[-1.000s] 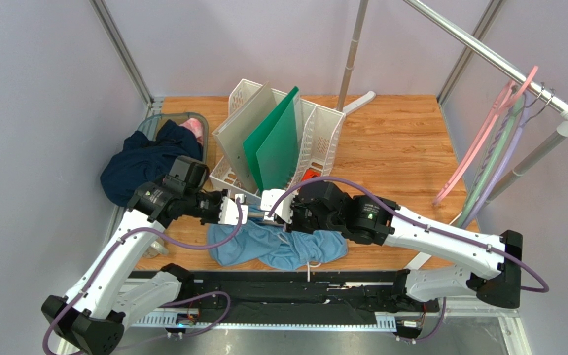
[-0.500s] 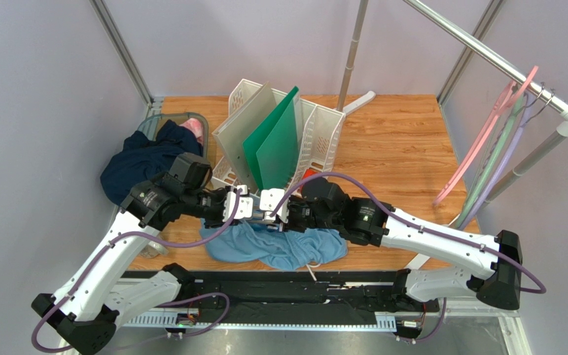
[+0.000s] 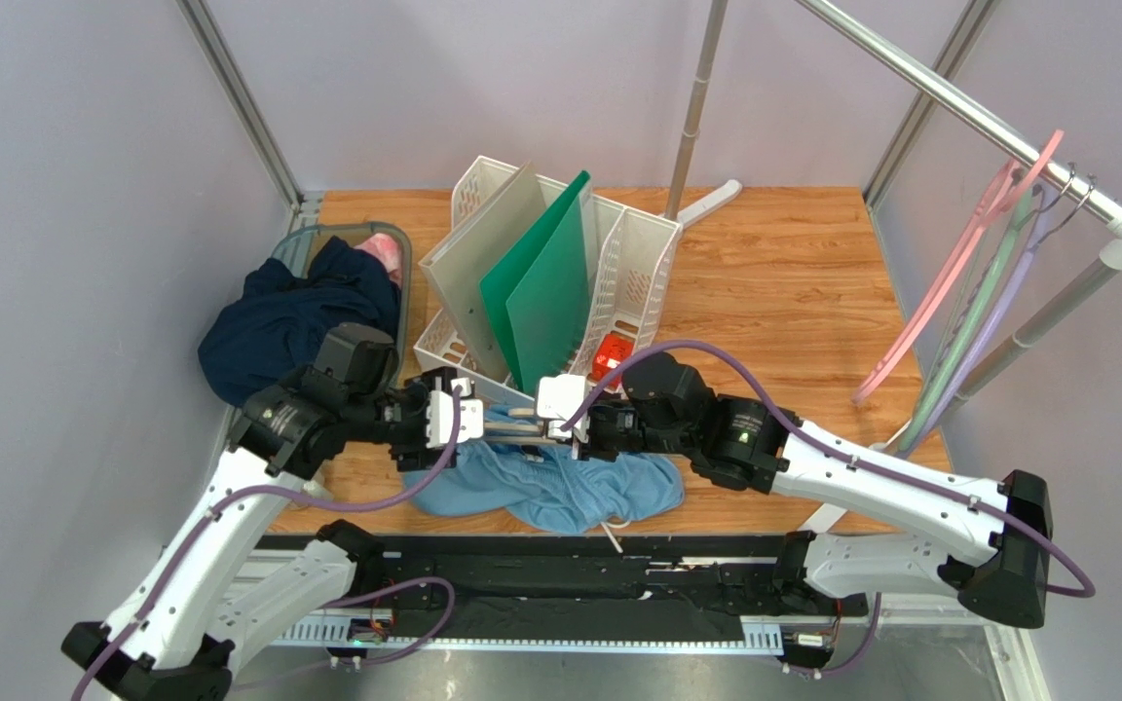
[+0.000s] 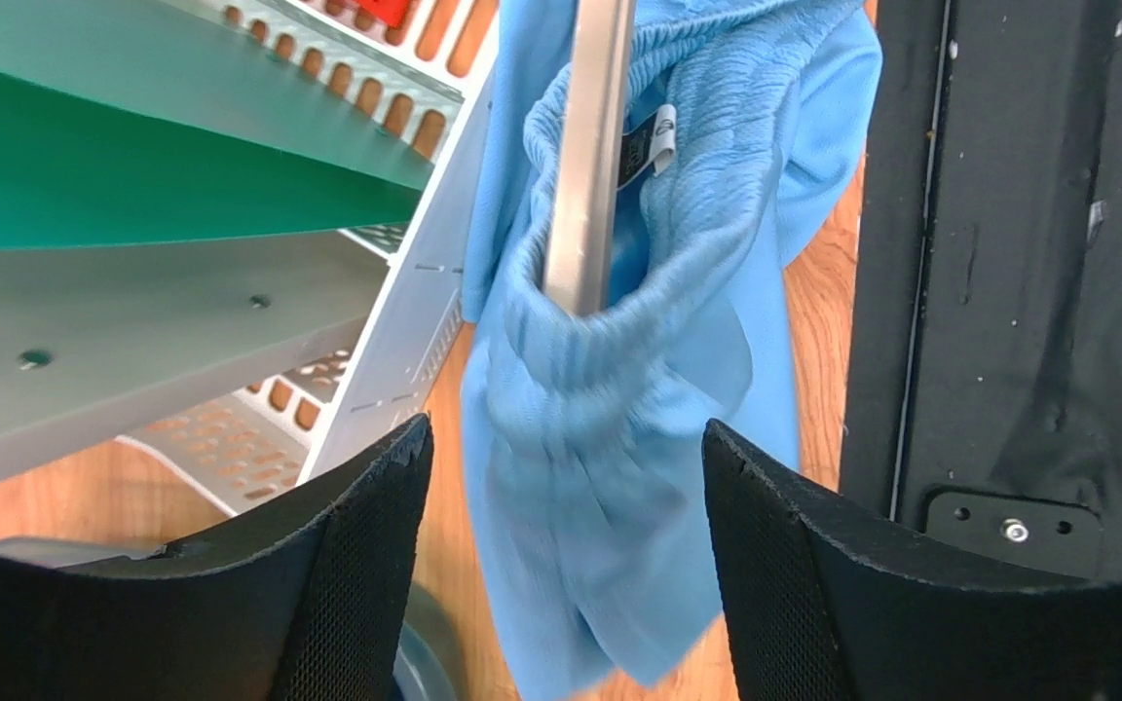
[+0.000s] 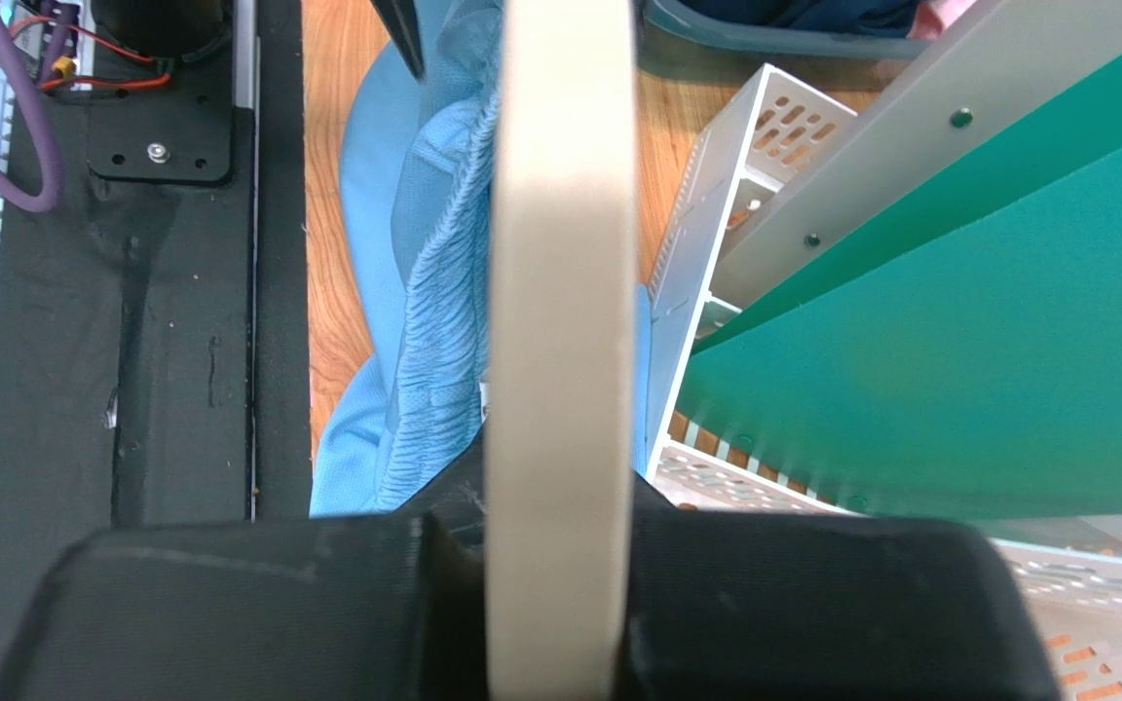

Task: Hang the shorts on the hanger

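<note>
The light blue shorts lie bunched on the table's near edge. Their gathered waistband hangs over one end of the beige hanger, which pokes into it. My left gripper stands open just back from the cloth, and its black fingers touch nothing. In the top view it sits left of the hanger. My right gripper is shut on the hanger, and the shorts drape along the hanger's left side. The hanger's hook is hidden.
A white file rack with green and grey boards stands right behind the grippers. A dark navy garment and a pink cloth fill a basket at the left. Thin coloured hangers hang on the rail at right. A black mat edges the table.
My left gripper has opened, let go of the shorts and drawn back slightly to the left. The waistband stays hung on the hanger's end. The right gripper with the hanger shifted slightly right.
</note>
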`<action>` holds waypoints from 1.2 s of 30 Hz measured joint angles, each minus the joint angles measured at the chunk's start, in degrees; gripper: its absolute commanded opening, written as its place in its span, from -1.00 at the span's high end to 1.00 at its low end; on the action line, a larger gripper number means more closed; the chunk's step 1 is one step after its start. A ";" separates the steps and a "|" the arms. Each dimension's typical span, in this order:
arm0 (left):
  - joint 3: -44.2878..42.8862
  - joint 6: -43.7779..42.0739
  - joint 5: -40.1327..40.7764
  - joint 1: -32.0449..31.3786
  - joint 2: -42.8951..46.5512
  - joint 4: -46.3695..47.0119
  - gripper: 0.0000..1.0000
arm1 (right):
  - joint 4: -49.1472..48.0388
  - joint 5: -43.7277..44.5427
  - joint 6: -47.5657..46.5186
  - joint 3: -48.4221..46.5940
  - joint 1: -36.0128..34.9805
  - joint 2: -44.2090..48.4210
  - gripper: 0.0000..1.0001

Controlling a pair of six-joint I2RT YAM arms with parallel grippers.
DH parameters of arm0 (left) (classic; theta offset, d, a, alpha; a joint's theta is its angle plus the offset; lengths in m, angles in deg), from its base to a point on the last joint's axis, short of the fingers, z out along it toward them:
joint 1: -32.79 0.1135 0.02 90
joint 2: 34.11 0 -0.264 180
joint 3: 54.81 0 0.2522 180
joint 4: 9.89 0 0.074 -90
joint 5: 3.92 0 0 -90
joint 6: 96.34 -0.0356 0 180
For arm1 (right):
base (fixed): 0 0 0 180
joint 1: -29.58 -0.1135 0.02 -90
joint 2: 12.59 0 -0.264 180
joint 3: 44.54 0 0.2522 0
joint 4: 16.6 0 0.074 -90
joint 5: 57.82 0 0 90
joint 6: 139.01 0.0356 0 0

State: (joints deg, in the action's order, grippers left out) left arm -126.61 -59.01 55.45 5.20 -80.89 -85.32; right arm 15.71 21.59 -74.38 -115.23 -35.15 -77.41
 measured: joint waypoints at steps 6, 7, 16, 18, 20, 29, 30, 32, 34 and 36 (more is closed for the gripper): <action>2.78 -0.48 -1.86 -1.09 -3.65 3.06 0.59 | -1.31 -1.97 -1.62 0.00 0.00 -0.02 1.00; 2.86 0.04 -2.14 -1.70 -3.80 3.32 0.89 | -1.55 -2.03 -1.79 0.00 0.00 -0.02 1.00; 4.24 11.04 -2.12 -1.44 -6.05 6.34 1.00 | 2.32 4.15 1.03 -0.83 -0.13 2.49 -0.46; 5.44 13.60 -2.08 -1.05 -6.23 7.32 1.00 | 4.59 5.33 1.79 0.94 -0.61 6.86 -0.47; 6.51 15.93 -2.10 -0.87 -6.12 8.15 1.00 | 5.99 5.81 1.36 3.67 -2.21 11.96 -0.46; 7.13 22.82 -2.10 -0.85 -7.26 9.92 1.00 | 2.40 9.20 -7.87 17.97 -17.51 10.34 -0.54; 7.13 23.10 -2.10 -0.85 -7.50 10.08 1.00 | 1.36 9.81 -9.35 20.41 -18.84 9.31 -0.54; 7.13 23.41 -2.05 -0.85 -7.78 10.14 1.00 | 0.20 10.14 -12.09 23.63 -20.39 7.56 -0.51; 7.10 23.54 -2.03 -0.85 -7.80 10.10 1.00 | -1.20 10.27 -15.50 25.14 -20.85 5.38 -0.46; 7.10 23.65 -1.99 -0.85 -7.78 10.10 1.00 | -2.56 10.05 -18.43 25.51 -20.85 4.31 -0.42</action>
State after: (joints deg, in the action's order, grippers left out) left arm -119.51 -35.36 53.46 4.34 -88.67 -75.22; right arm 13.15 31.64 -92.80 -89.72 -56.00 -73.10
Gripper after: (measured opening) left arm 0.202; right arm 0.739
